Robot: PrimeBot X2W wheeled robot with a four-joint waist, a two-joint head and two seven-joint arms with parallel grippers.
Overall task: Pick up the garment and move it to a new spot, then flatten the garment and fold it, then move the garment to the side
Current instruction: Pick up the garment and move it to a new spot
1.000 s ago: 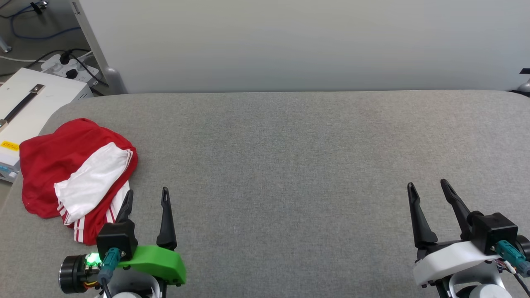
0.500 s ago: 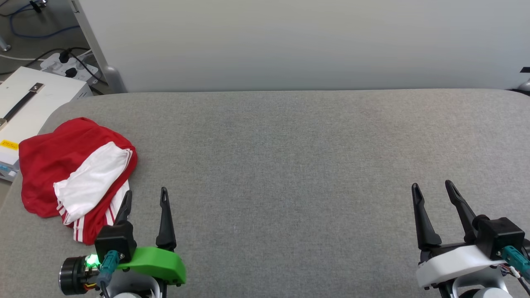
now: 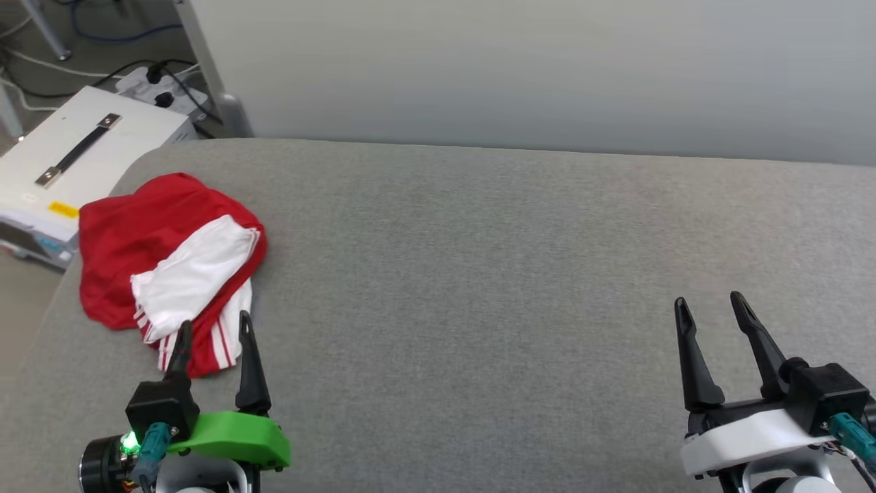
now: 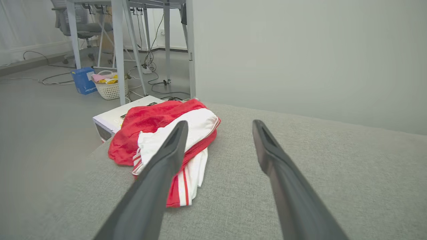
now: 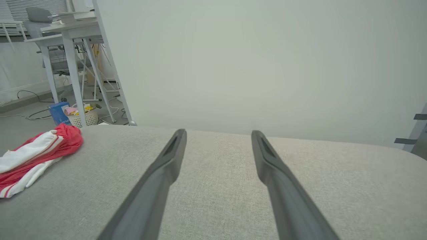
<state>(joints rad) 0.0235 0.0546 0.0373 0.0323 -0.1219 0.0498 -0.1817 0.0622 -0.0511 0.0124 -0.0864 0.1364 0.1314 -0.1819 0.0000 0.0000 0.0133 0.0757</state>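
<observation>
The garment, red with white red-striped sleeves, lies crumpled in a heap near the left end of the grey padded table. It also shows in the left wrist view and at the left edge of the right wrist view. My left gripper stands open just in front of the heap's near edge, fingers pointing at it, nothing between them. Far off at the lower right, my right gripper is open and empty above bare table.
A white case with a black handle stands on the floor beyond the table's left edge, with a power strip and cables behind it. A pale wall panel runs along the table's far edge. A basket sits on the floor.
The whole head view has shifted, so the camera has turned left. Against the garment, the left gripper now stands closer to its near edge. The right gripper looks unmoved.
</observation>
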